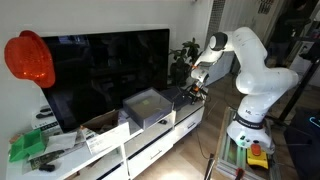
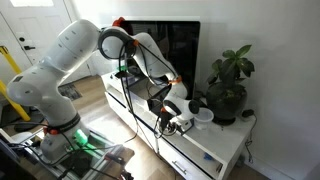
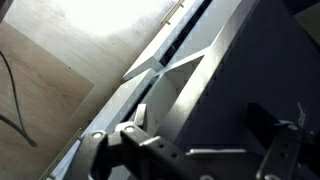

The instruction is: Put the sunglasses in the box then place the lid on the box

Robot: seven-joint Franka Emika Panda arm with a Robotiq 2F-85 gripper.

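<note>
Apparently still at the pick-up step: the gripper [image 1: 194, 88] hangs low over the white counter [image 1: 160, 135], just beside the open, shallow pale grey box [image 1: 147, 105]. The jaws are fully open, I cannot make out the sunglasses, and the next move calls for a square grasp.

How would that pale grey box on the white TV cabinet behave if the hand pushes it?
The box looks shallow and broad, so it would probably slide rather than tip. The cabinet top looks smooth, so little friction is likely. Its walls look thin, so it is probably light and may flex.
</note>
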